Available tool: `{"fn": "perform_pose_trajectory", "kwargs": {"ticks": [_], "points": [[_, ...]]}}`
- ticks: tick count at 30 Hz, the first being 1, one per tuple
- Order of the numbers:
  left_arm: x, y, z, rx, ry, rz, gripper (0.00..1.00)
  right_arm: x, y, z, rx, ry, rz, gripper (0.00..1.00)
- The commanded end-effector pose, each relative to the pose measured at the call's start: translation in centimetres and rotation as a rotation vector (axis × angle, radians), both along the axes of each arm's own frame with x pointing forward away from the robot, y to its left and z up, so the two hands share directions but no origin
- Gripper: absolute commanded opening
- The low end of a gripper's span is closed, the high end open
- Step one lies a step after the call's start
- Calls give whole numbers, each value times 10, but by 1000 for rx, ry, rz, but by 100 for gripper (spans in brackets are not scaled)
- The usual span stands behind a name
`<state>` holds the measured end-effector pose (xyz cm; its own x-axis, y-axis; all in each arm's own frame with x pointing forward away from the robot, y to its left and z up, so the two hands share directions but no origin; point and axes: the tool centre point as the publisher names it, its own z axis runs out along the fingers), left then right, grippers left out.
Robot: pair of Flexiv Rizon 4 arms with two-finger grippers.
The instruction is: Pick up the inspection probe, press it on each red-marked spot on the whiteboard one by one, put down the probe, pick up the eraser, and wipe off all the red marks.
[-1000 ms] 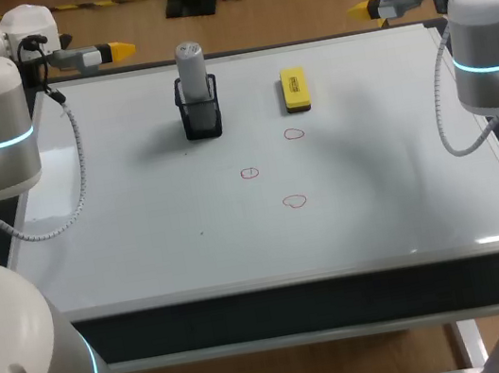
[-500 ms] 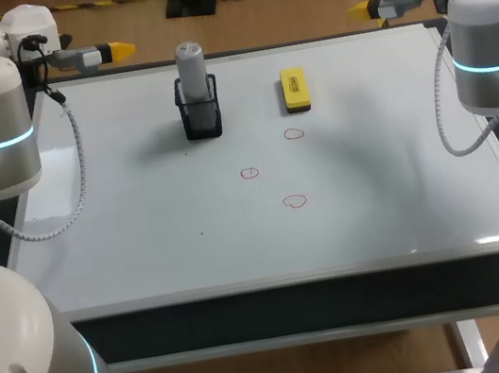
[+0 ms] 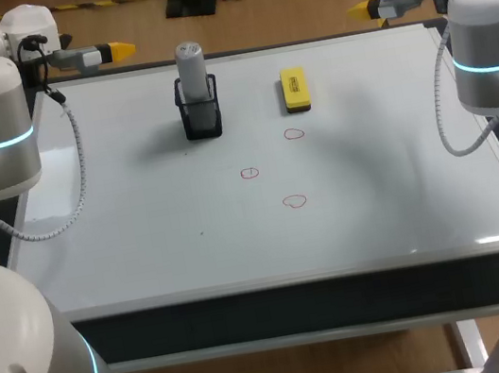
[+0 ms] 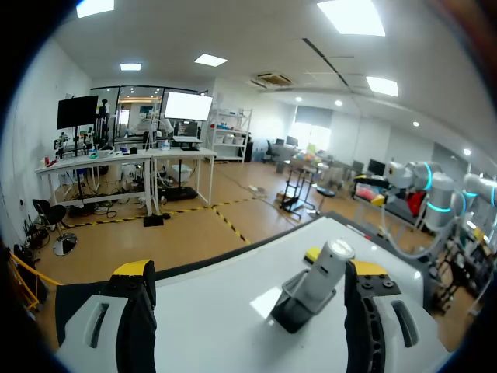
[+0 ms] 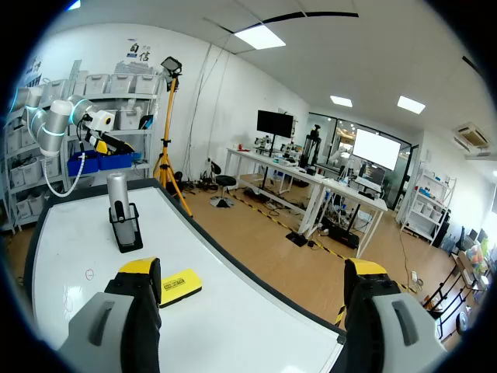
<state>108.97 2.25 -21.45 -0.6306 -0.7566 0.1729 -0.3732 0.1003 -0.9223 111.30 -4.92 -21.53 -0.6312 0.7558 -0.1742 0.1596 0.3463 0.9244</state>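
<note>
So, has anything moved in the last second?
Nothing visibly changed. The left hand and right hand hang open by the whiteboard's far corners, the probe stands in its holder, the eraser lies flat, and the three red marks are unwiped.

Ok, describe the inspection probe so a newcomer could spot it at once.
Start with the big whiteboard that covers the table and look along its far edge, left of the middle. There a black holder stands, and the inspection probe is the grey cylinder sticking upright out of it. Its nearest neighbour, the eraser to the right, is yellow and lies flat.
</note>
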Motion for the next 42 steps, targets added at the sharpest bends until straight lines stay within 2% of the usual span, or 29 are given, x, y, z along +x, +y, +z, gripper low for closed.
{"fn": "perform_pose_trajectory", "kwargs": {"ticks": [1,2,8,12,21,29,42], "points": [[1,0,-1,-3,-2,0,100,0,0,0,1,-1,1,100],[1,0,-1,-3,-2,0,100,0,0,0,1,-1,1,100],[12,-29,-20,10,-65,-312,100,0,0,0,1,-1,1,100],[14,-48,-30,-28,-123,-466,100,0,0,0,1,-1,1,100],[9,-81,-44,-121,-202,-679,100,0,0,0,1,-1,1,100],[-5,-104,-55,-219,-256,-783,100,0,0,0,1,-1,1,100],[-14,-153,-57,-245,-287,-762,100,0,0,0,1,-1,1,100]]}}
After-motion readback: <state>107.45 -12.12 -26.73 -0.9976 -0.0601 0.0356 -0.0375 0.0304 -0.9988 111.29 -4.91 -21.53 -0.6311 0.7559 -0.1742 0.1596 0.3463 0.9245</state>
